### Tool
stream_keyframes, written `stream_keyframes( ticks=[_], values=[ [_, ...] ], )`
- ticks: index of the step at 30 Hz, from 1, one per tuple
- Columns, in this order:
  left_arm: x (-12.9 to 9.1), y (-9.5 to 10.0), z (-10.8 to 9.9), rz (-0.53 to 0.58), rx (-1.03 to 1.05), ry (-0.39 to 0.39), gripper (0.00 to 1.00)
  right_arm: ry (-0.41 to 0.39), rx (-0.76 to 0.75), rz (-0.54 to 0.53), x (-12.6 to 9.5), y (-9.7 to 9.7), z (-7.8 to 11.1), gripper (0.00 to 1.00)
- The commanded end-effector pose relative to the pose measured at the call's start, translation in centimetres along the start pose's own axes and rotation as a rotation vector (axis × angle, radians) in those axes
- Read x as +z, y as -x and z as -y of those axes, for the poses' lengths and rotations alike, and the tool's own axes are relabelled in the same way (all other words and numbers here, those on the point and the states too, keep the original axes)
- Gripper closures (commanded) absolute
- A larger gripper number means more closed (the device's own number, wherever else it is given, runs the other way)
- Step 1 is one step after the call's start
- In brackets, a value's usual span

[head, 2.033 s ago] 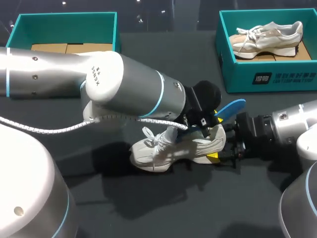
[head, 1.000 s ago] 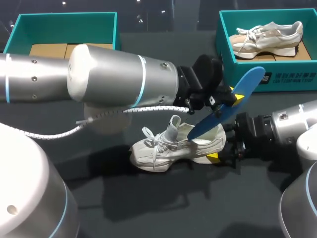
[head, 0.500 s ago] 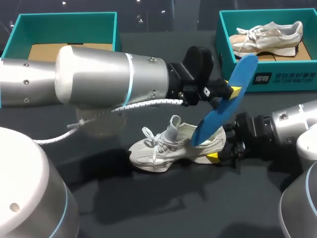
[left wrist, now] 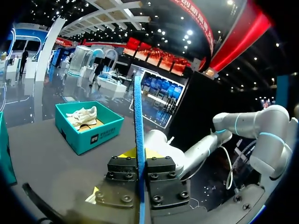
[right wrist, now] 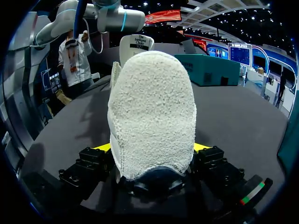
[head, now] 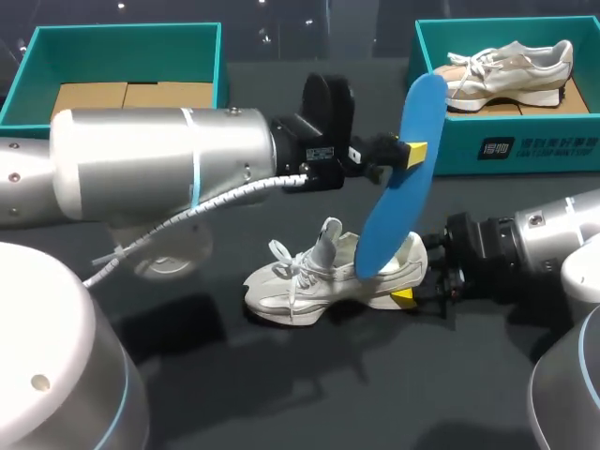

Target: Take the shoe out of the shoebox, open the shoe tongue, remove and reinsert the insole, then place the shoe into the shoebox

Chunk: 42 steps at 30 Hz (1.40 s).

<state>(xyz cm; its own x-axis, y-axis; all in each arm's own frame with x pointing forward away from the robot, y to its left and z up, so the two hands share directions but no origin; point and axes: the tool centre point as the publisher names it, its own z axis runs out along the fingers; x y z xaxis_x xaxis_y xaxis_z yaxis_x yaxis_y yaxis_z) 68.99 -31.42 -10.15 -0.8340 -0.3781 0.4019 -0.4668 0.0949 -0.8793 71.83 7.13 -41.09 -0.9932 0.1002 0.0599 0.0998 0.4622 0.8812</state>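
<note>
2 end effectors work over the dark surface (head: 309, 394). The left end effector (head: 410, 153) pinches the blue insole (head: 398, 202) near its middle, and the insole hangs steeply down from it. Whether the insole's lower end touches the shoe (head: 314, 279) below cannot be told. In the left wrist view the insole stands edge-on, clamped between the 2 fingers. The pale shoe rests on the surface under the left end effector, its heel held from both sides by the right end effector (head: 405, 292). Beyond the right end effector, well apart, a teal shoebox (head: 525, 150) holds 1 second shoe (head: 506, 66).
</note>
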Motion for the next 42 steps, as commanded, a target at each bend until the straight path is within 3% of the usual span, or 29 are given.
stream_keyframes(
  ticks=[1, 5, 10, 15, 18, 24, 30, 35, 42],
  values=[
    [-3.7, 1.4, 1.1, -0.189, -0.006, 0.062, 1.0, -0.003, 0.001, 0.0, 0.1, -0.1, 0.0, 1.0],
    [-3.0, 1.4, 1.4, -0.175, 0.053, 0.112, 1.0, -0.003, 0.001, 0.0, 0.1, -0.1, 0.0, 1.0],
    [-2.2, 1.0, 0.6, -0.022, 0.201, 0.157, 1.0, -0.003, 0.001, 0.0, 0.1, -0.1, 0.0, 1.0],
    [-1.5, 1.9, -0.3, 0.096, 0.241, 0.259, 1.0, -0.003, 0.001, 0.0, 0.1, -0.1, 0.0, 1.0],
    [-1.0, 2.3, -0.7, 0.182, 0.289, 0.276, 1.0, -0.003, 0.001, 0.0, 0.1, -0.1, 0.0, 1.0],
    [-0.8, 3.8, -1.6, 0.183, 0.254, 0.326, 1.0, -0.003, 0.001, 0.0, 0.1, -0.1, 0.0, 1.0],
    [-0.9, 5.0, -1.6, 0.117, 0.163, 0.411, 1.0, -0.003, 0.001, 0.0, 0.1, -0.1, 0.0, 1.0],
    [-1.2, 5.3, -0.8, 0.043, 0.123, 0.422, 1.0, -0.003, 0.001, 0.0, 0.1, -0.1, 0.0, 1.0],
    [-2.2, 5.5, -0.2, -0.057, 0.09, 0.368, 1.0, -0.003, 0.001, 0.0, 0.1, -0.1, 0.0, 1.0]
  ],
)
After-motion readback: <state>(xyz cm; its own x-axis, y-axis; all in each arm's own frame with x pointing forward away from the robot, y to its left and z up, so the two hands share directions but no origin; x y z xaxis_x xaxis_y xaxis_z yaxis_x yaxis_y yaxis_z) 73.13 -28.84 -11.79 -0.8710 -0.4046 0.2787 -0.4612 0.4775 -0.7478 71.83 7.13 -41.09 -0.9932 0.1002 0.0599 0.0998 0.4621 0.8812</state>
